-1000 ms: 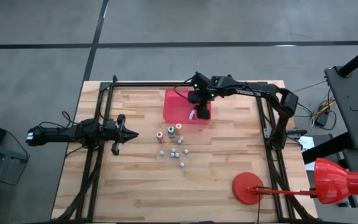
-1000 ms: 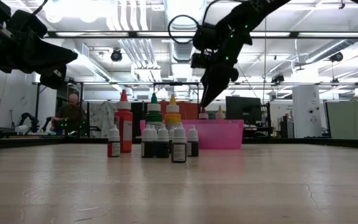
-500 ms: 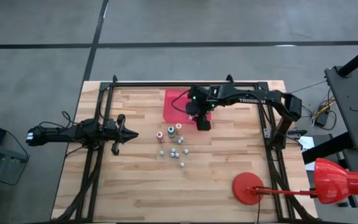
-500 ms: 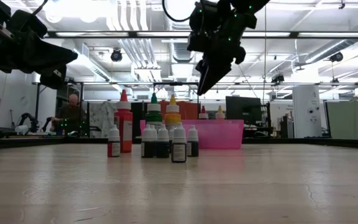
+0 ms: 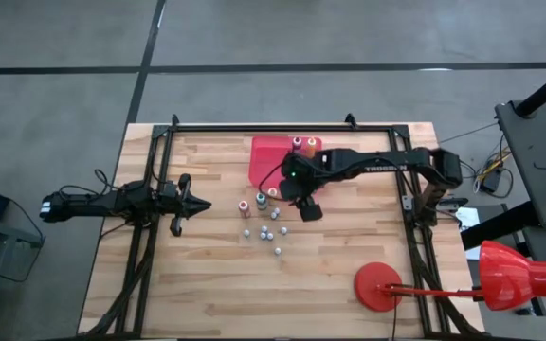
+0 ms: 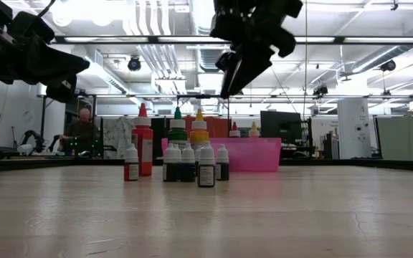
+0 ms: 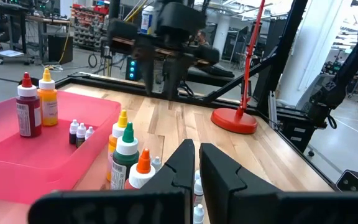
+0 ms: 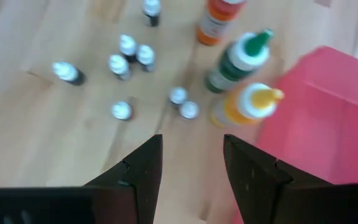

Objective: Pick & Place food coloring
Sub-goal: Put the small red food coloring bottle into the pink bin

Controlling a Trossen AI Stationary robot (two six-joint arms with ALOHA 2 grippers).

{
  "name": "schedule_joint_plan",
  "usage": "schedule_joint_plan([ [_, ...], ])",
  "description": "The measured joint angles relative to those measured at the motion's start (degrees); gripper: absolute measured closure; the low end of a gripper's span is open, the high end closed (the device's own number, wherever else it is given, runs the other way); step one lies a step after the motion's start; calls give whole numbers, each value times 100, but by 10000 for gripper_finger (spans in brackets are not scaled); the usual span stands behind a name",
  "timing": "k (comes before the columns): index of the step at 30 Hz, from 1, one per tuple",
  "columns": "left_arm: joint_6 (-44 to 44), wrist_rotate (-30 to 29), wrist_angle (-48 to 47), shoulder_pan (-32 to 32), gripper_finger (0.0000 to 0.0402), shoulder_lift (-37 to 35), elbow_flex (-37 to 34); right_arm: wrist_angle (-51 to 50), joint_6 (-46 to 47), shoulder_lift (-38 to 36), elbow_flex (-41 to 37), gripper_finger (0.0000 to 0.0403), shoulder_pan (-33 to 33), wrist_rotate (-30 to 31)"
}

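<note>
Three taller food coloring bottles, red (image 6: 143, 140), green (image 6: 177, 129) and yellow (image 6: 200, 129), stand on the wooden table, with several tiny pale-capped ones (image 5: 269, 232) in front of them. Two more tall bottles (image 5: 303, 143) and a few tiny ones (image 7: 81, 132) stand in the red tray (image 5: 268, 161). My right gripper (image 8: 191, 163) hangs open and empty above the table by the tray's near edge, slanting down toward the yellow bottle (image 8: 247, 106). My left gripper (image 7: 196, 165) is shut and level at the table's left side.
A red round-based stand (image 5: 377, 284) sits near the table's near right corner. Black frame rails (image 5: 159, 170) run along the left, far and right edges. Bare wood lies in front of the bottles toward the near edge.
My right gripper has swung from over the red tray toward the table's near edge, and now hangs beside the bottles standing on the table. It has risen a little and has stayed open. The bottles have not moved.
</note>
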Motion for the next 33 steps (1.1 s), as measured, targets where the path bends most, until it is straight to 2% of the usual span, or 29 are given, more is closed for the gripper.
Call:
schedule_joint_plan([
  [20,-1,-2,0,0,402,0,0,2,1765,143,57,239,1005,66],
  [33,0,0,0,2,402,0,0,-77,1958,692,558,221,1102,66],
])
